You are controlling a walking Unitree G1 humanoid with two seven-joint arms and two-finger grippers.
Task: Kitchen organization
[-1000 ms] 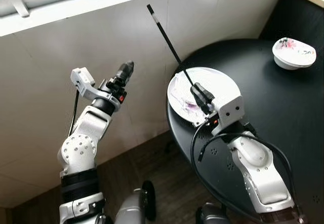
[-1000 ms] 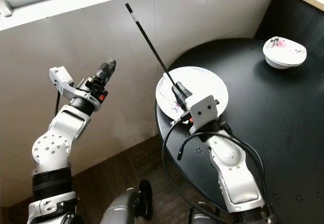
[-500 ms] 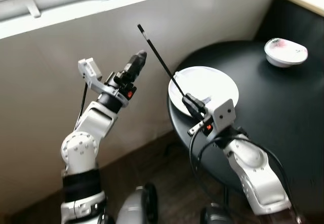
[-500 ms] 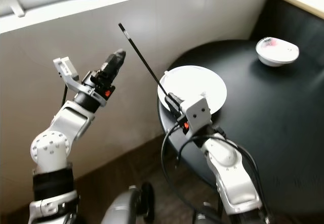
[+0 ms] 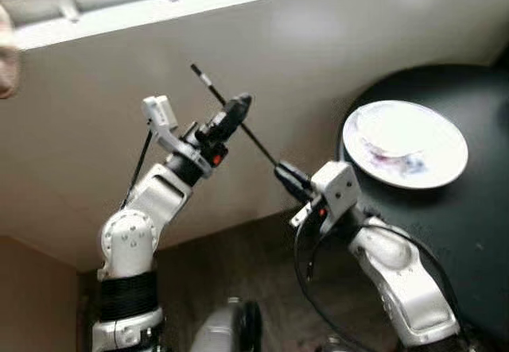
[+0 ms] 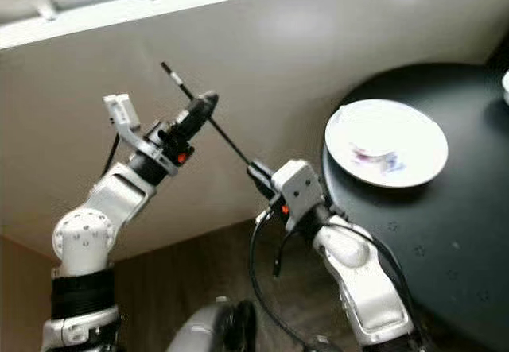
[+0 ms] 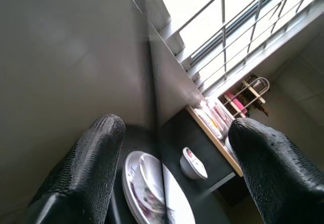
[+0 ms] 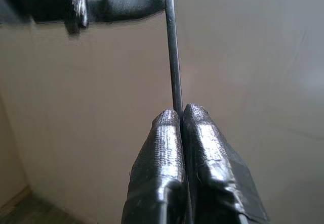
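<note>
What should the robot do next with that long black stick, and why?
Probably bring the open left gripper around the black stick and close on it. The right gripper is shut on the stick's lower end, and the stick's upper part already passes right by the left fingers, so it looks set up for a hand-over.

Right silver arm: elbow bent, forearm raised up and toward the left; right gripper (image 8: 181, 114), two long black fingers pressed together on a thin black stick (image 5: 238, 125). Left silver arm: raised, forearm angled up to the right; left gripper (image 5: 235, 110) fingers spread apart, tips at the stick.
</note>
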